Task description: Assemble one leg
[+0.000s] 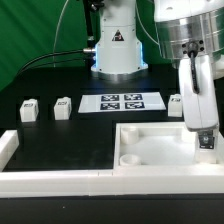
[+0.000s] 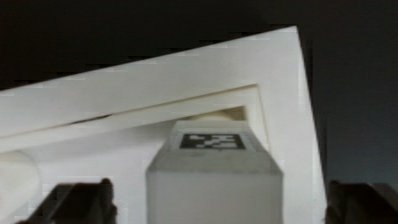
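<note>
Open black table surrounds three standing legs, while the tray's raised rim hems the claw.

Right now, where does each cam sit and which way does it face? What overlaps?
Exterior view: off the arm, looking across the black table toward the robot base; shows the marker board, loose legs, the white tray-like piece, and the arm with the gripper lowered over that piece.
Wrist view: on the wrist, looking along the fingers; shows a tagged leg between them, against a corner of the tray-like piece.
Shared: the gripper, the tray-like piece and the tagged leg; in the exterior view the leg shows below the gripper.
</note>
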Available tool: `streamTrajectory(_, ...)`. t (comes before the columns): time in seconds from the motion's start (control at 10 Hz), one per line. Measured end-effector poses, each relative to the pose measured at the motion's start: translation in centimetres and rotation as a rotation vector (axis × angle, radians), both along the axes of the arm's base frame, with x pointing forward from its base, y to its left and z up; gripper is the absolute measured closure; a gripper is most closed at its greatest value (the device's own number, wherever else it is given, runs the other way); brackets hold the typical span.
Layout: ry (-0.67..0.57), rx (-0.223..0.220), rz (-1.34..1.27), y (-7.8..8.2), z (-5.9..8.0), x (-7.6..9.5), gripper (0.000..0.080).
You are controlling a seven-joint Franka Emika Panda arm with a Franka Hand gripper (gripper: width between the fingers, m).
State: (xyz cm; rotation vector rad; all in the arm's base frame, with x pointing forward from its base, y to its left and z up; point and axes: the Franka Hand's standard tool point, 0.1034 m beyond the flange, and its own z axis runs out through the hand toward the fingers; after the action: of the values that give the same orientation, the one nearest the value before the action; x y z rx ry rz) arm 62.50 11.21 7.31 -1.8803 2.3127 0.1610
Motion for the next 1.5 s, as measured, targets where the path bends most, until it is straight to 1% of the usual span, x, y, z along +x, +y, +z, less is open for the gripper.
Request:
streamTrajectory(0.1, -0.012, -0.003, 0.064, 0.00, 0.00, 0.00, 0.0167)
streamTrajectory(0.2, -0.034, -0.013, 0.194, -0.07, -0.10, -0.03, 0.0155)
streamTrajectory(0.4, -0.067, -0.023, 0.429, -0.07, -0.37, -0.18, 0.0155)
streamTrajectory(0.6, -0.105, -0.045, 0.676, -0.14, -0.45, -0.22, 0.0151)
streamTrajectory(0.8, -0.123, -0.083, 0.930, -0.13, -0.37, -0.25, 0.0151)
streamTrajectory(0.9, -0.118, -0.101, 1.010, 0.17, -0.27, -0.29, 0.0151)
streamTrajectory(1.0, -0.128, -0.124, 1.173, 0.19, -0.23, -0.28, 0.0151)
streamTrajectory(1.3, -0.167, -0.132, 1.509, -0.30, -0.25, -0.27, 0.0151)
streamTrajectory(1.5, -0.174, -0.133, 1.555, -0.35, -0.26, -0.27, 0.0151)
